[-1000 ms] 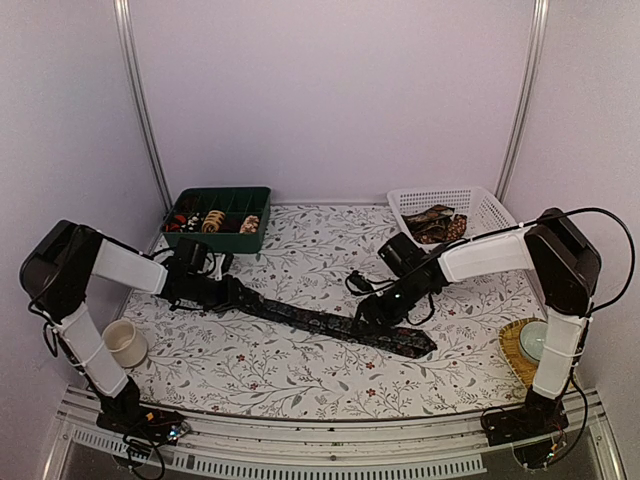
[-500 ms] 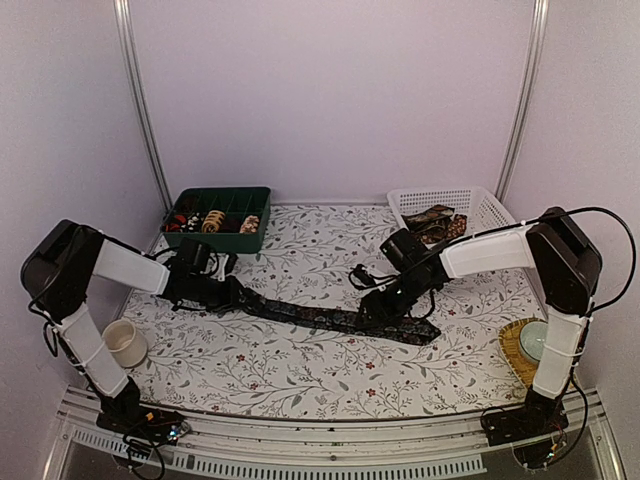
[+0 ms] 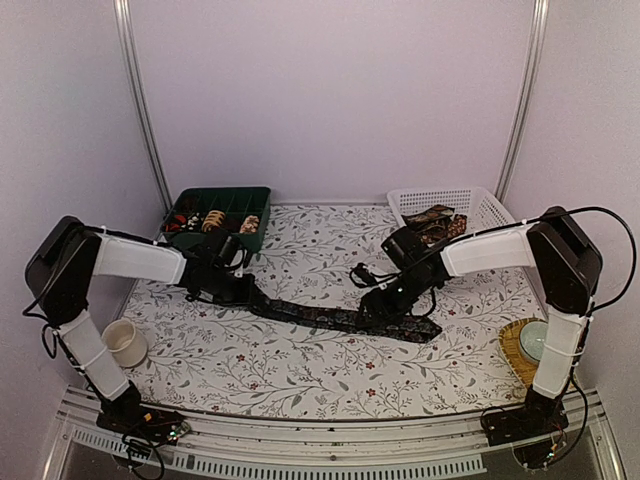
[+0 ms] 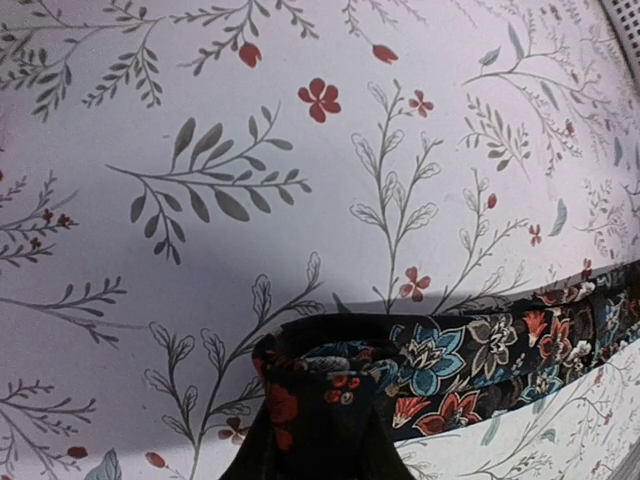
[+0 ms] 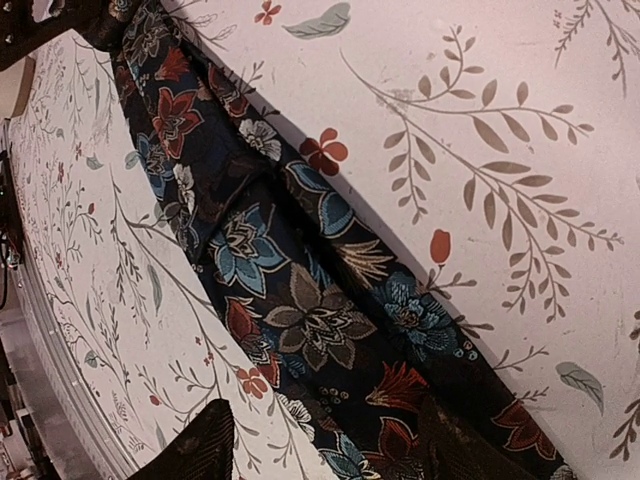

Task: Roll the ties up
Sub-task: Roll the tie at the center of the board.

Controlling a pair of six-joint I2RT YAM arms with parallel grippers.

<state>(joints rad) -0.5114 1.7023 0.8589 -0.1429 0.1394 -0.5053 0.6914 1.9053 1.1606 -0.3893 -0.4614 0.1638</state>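
- Tie (image 3: 320, 317) in the middle of the table (image 3: 300, 370), lying flat from 9 o'clock to 4 o'clock, with no turn rolled yet.
- Left gripper (image 3: 235, 288) at 9 o'clock, jaws clamped on the narrow end, which is bunched between them; to me that looks like the very start of a roll.
- Right gripper (image 3: 400, 305) near 4 o'clock, jaws apart, straddling the wide part.
- Tray (image 3: 210, 241) at 11 o'clock holds a few coils (image 3: 212, 222), seemingly finished.
- Basket (image 3: 480, 205) at 1 o'clock holds loose ties (image 3: 432, 222), left to do.
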